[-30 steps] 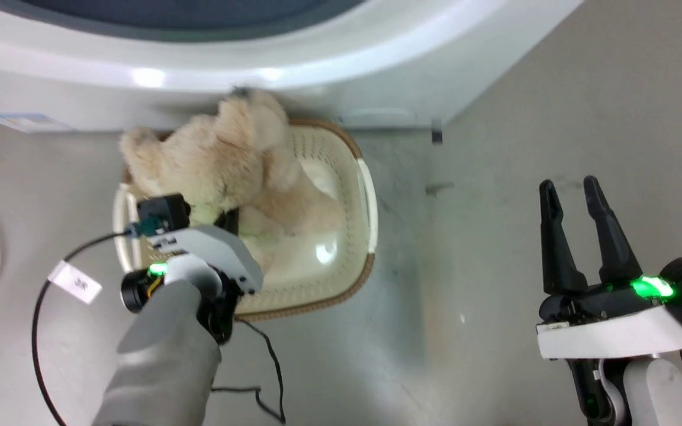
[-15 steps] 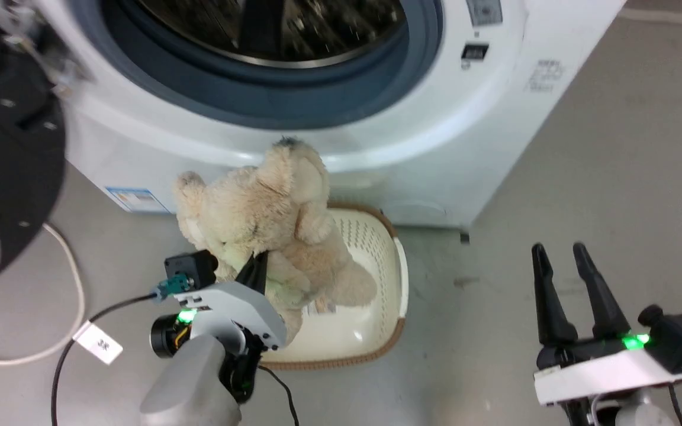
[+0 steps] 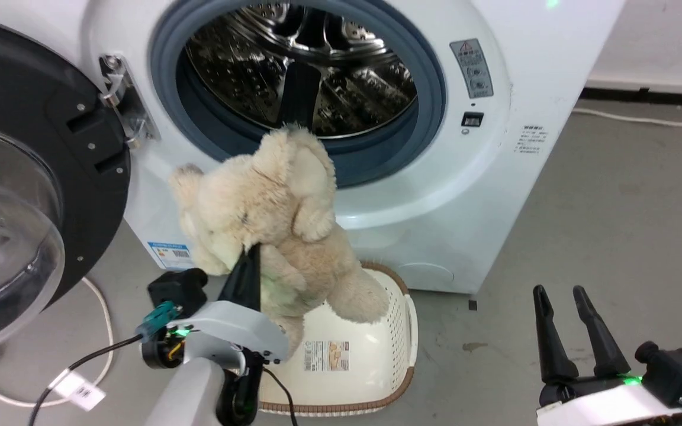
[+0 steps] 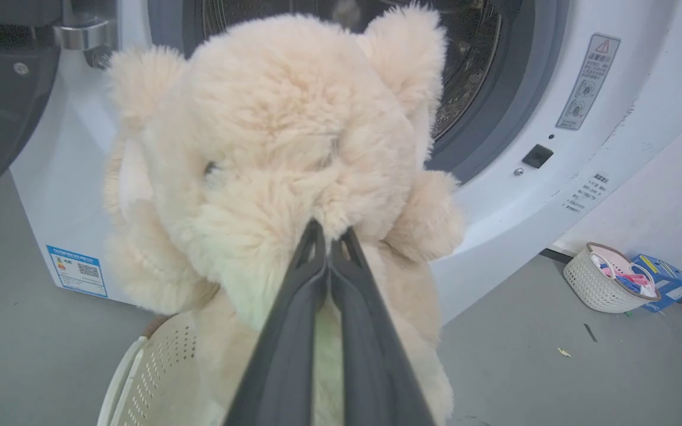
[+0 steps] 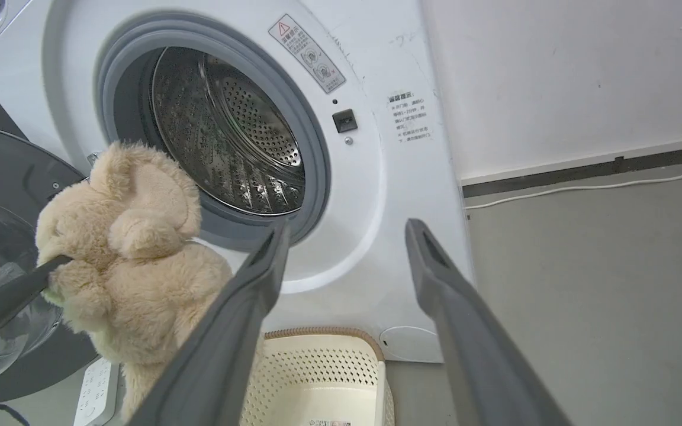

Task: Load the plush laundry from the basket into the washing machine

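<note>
The plush laundry, a shaggy cream teddy bear [image 3: 270,207], hangs in the air above the basket [image 3: 403,331] and just below the washing machine's open drum [image 3: 299,65]. My left gripper [image 3: 252,251] is shut on the bear's fur, its fingertips buried in the pile [image 4: 329,231]. The bear [image 5: 134,260] shows in the right wrist view in front of the washing machine [image 5: 376,195]. The basket [image 5: 323,370] sits on the floor against the washer's base, a label on its floor. My right gripper [image 3: 560,293] stands open at the lower right, holding nothing.
The washer's black-rimmed glass door [image 3: 15,195] is swung wide open on the left. A white cable [image 3: 101,307] lies on the grey floor under it. A small white basket of bits and a blue box [image 4: 663,278] stand by the wall.
The head camera has tilted up, bringing the drum and door into sight. My left gripper has lifted the bear out of the basket, up toward the drum opening. The right gripper stays open.
</note>
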